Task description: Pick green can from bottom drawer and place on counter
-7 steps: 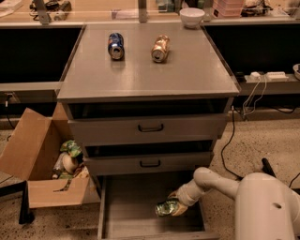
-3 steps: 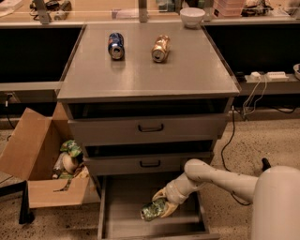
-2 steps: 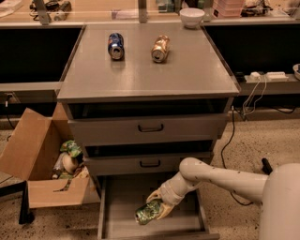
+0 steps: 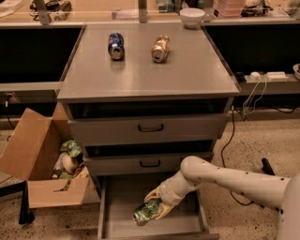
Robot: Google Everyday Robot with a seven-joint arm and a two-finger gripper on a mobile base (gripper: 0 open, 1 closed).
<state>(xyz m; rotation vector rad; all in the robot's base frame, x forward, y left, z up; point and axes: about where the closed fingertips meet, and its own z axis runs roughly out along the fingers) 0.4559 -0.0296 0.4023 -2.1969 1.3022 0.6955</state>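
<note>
One green can (image 4: 146, 212) lies tilted on its side in the gripper (image 4: 156, 205), whose tan fingers (image 4: 163, 211) are pinched around it, one above and one below. Can and gripper hang over the middle of the bottom drawer (image 4: 123, 199), which stands pulled open toward the camera; whether the can touches the drawer floor cannot be told. The can's silver end points to the lower left. The robot's pale arm (image 4: 225, 179) reaches in from the right edge and bends down at an elbow just before the drawer's right wall.

Above the open drawer sit two shut grey drawer fronts, the lower one (image 4: 150, 164) and the upper one (image 4: 151, 127), each with a black bar handle. On top is the table (image 4: 150, 77), a flat grey surface. Toward its far end lie a blue can (image 4: 116, 45) and a gold-orange can (image 4: 160, 48), both on their sides, near each other but apart. A white bowl (image 4: 192, 17) stands on the table's far right corner.

Left of the drawers an open cardboard box (image 4: 33, 157) rests on the speckled floor (image 4: 262, 140), with green wrappers and other small things inside
</note>
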